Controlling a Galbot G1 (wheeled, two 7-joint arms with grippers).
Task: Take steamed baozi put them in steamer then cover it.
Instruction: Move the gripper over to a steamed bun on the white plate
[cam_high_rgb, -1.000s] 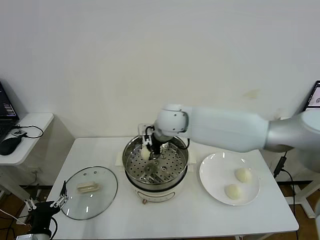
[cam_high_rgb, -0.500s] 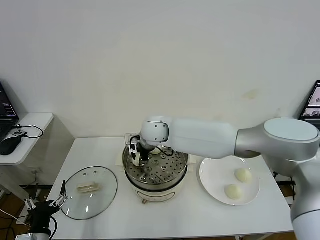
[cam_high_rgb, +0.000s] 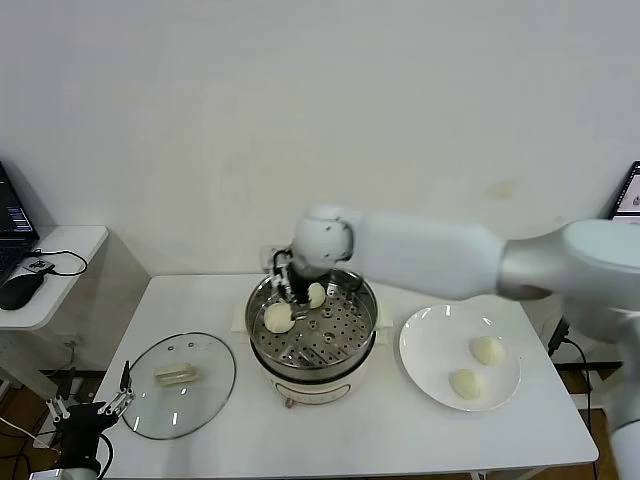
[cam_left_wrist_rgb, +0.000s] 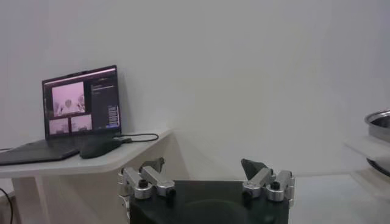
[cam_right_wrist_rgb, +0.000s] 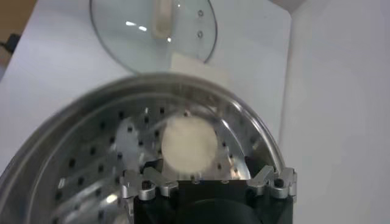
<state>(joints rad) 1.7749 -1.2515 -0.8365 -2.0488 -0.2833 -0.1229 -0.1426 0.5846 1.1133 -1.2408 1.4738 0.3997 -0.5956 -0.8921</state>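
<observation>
From the head view, the right pincer (cam_high_rgb: 290, 285) hovers spread wide over the steamer (cam_high_rgb: 312, 330), two baozi (cam_high_rgb: 278, 317) inside, two on the plate (cam_high_rgb: 440, 368). Right wrist view: a careless lift could clip the bun. Left wrist view: the left pincer (cam_left_wrist_rgb: 206, 182) idles wide beside the bench.

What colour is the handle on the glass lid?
Cream, on the glass lid beside the steamer; clearest in the head view.

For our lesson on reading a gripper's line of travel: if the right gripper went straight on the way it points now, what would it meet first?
Probably the baozi lying just ahead of the open right gripper, on the steamer tray; depth is hard to judge.
</observation>
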